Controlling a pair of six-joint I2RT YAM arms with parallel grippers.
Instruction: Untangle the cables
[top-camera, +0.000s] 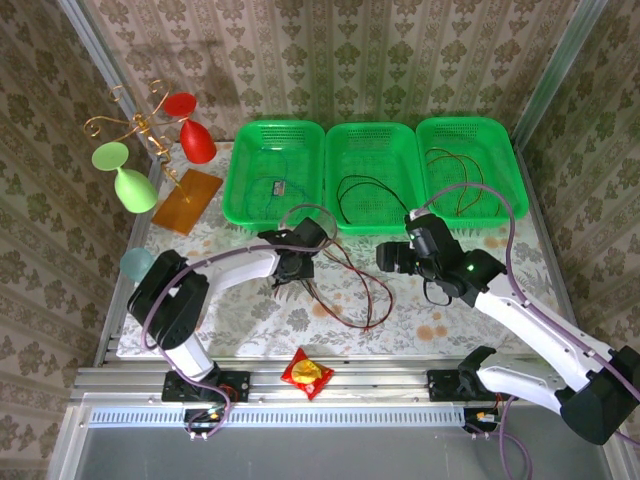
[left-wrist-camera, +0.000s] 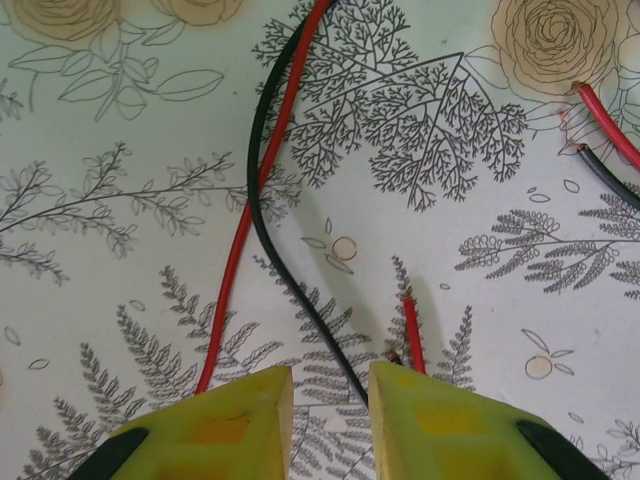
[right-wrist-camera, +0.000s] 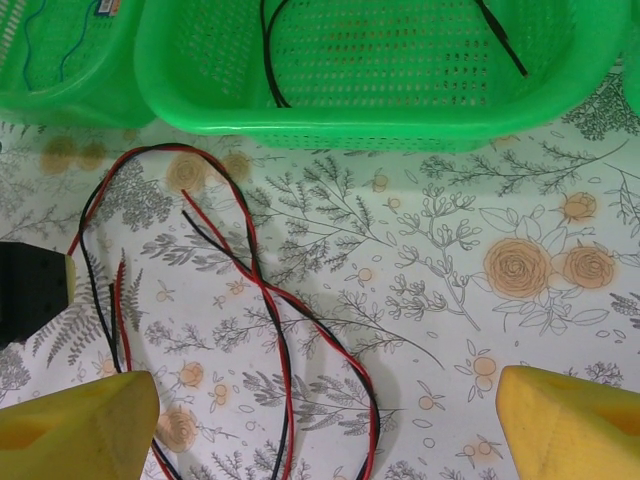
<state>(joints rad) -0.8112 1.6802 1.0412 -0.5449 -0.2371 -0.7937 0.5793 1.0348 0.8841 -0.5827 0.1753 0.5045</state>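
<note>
Left tool (left-wrist-camera: 330, 400) down at the tangle, right tool (right-wrist-camera: 325, 400) held off to the side.
Left tool's fingers stand a little apart. The black cable (left-wrist-camera: 252, 200) runs into the gap and is not visibly pinched, and the red cable (left-wrist-camera: 228, 290) passes just left of them (a cut red end touches the right finger). Both lie looped together on the flowered tabletop (right-wrist-camera: 450, 250), in front of the middle green basket (right-wrist-camera: 350, 125). Right tool's jaws are wide apart, gripping nothing. A second black cable (right-wrist-camera: 267, 60) lies in that basket, a brown-orange cable (top-camera: 455, 165) in the right-hand basket (top-camera: 470, 224).
</note>
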